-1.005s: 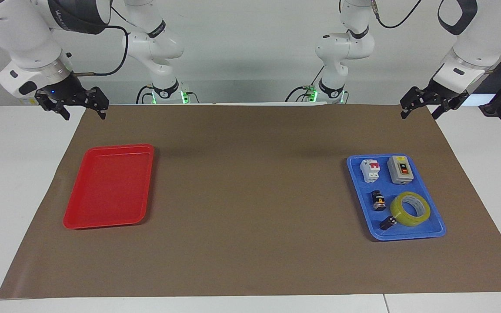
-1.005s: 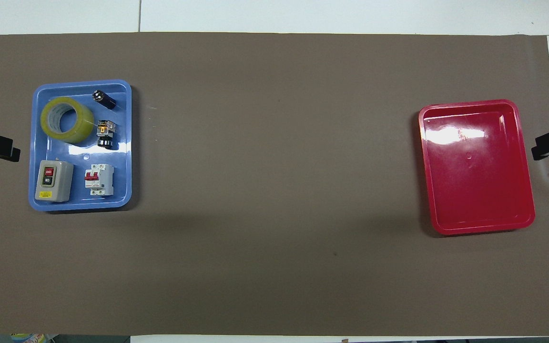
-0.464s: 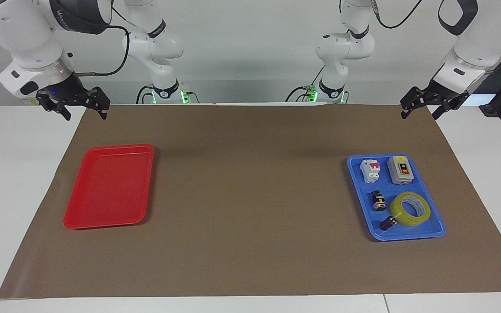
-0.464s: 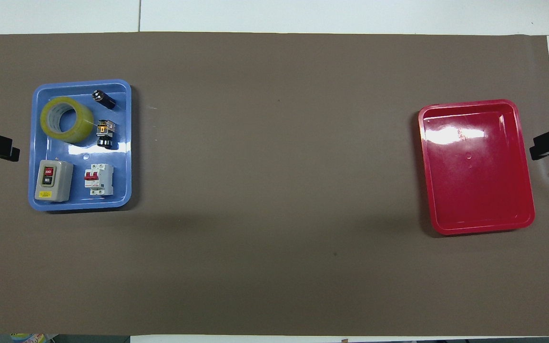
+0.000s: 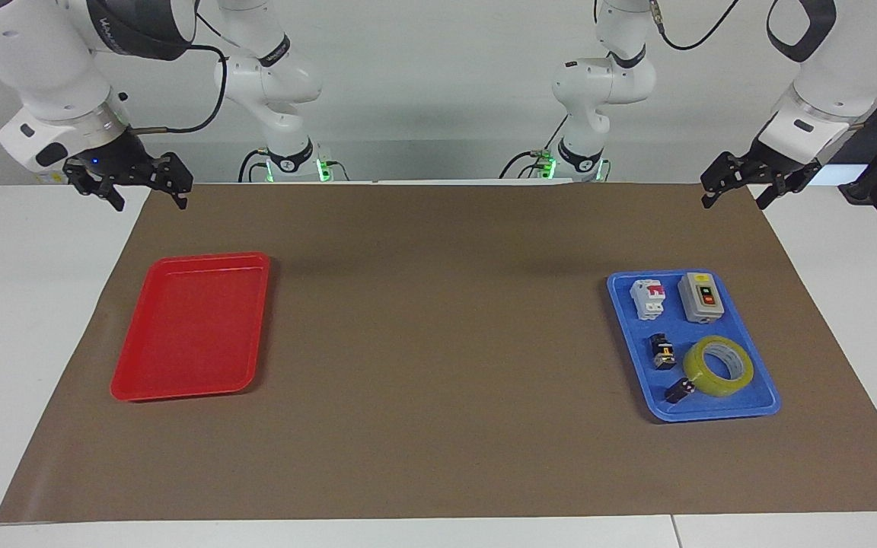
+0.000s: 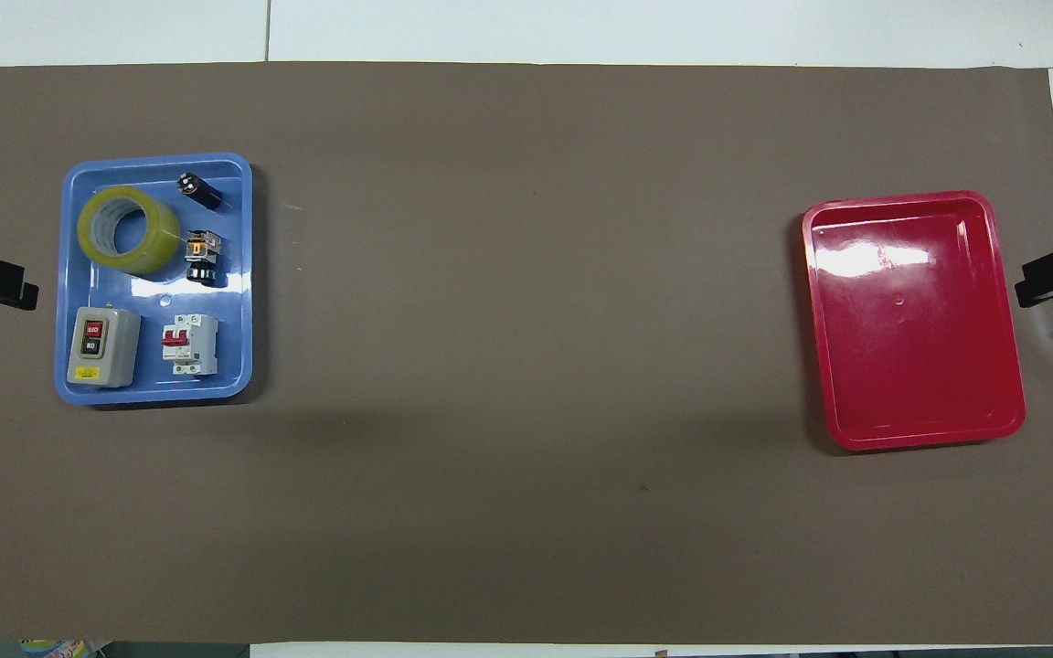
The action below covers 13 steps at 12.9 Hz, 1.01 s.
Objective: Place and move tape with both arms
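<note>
Left claw [image 5: 735,192] & right claw [image 5: 134,190] hung spread wide, empty, over the brown mat's [image 5: 438,342] corners. Glossy yellowish tape ring [image 5: 719,366] lay flat in the blue plastic tray [image 5: 766,402], at 2 o'clock from the left claw.

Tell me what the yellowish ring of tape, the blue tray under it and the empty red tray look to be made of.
Yellowish tape roll: translucent plastic film, probably; layers show through.
Blue tray: moulded plastic, semi-gloss; soft highlights, rounded rim.
Red tray: likely the same plastic, glossier; bright glare patch.
</note>
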### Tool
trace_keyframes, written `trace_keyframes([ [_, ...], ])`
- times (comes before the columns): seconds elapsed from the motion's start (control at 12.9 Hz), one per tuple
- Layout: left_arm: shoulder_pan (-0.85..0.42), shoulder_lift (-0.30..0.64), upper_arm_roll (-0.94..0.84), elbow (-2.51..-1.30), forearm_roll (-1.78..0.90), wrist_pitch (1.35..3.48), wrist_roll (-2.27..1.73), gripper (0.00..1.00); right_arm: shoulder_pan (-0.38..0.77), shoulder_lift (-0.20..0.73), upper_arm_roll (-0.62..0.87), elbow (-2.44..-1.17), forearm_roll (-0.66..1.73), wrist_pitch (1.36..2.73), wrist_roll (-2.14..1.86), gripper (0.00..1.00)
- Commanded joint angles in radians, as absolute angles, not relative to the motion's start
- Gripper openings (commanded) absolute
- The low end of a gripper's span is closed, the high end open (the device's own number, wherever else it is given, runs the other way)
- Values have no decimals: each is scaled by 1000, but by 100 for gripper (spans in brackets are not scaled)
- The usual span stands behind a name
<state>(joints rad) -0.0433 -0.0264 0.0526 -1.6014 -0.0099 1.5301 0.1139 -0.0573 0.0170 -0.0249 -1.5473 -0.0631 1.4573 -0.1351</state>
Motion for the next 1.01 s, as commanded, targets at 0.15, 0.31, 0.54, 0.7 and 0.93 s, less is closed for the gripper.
trace_keyframes([
  [0.15,-23,-40,54,-1677,5,1680,141,100,-63,-3,-18,-1575,-52,1466,-152,100],
  [0.31,1,-6,54,-1712,5,1762,158,100,-58,-3,-17,-1575,-49,1467,-152,100],
  [0.54,47,69,54,-1776,5,1922,176,100,-55,-3,-18,-1577,-22,1468,-150,100],
  [0.7,67,153,54,-1778,5,2018,176,100,-54,-3,-18,-1578,-21,1468,-150,100],
  [0.93,77,259,54,-1781,-2,2156,173,100,-54,-5,-18,-1580,-21,1467,-150,100],
])
